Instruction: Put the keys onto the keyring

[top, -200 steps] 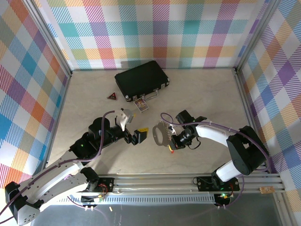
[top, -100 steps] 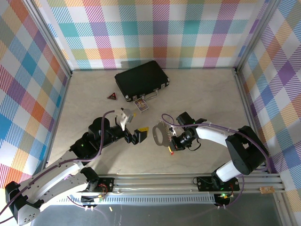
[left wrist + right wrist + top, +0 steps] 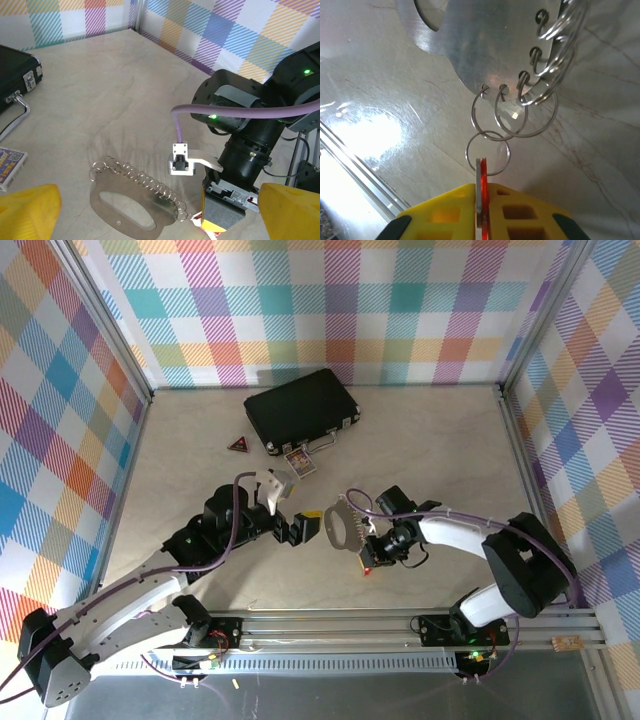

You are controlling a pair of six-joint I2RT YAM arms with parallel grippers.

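Silver keyring (image 3: 338, 524) lies flat mid-frame in the top view, long axis roughly top to bottom. Right wrist view adds the keys (image 3: 481, 192) edge-on, pointing up at a small ring (image 3: 487, 152), pinched by the right gripper (image 3: 481, 202); left gripper (image 3: 300, 527) gapes wide.

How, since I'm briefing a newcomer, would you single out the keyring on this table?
Nearer than the black case, look between the left gripper and right gripper. The keyring is there: a flat silver oval loop edged with small wire rings, unlike the red triangular badge or picture card.
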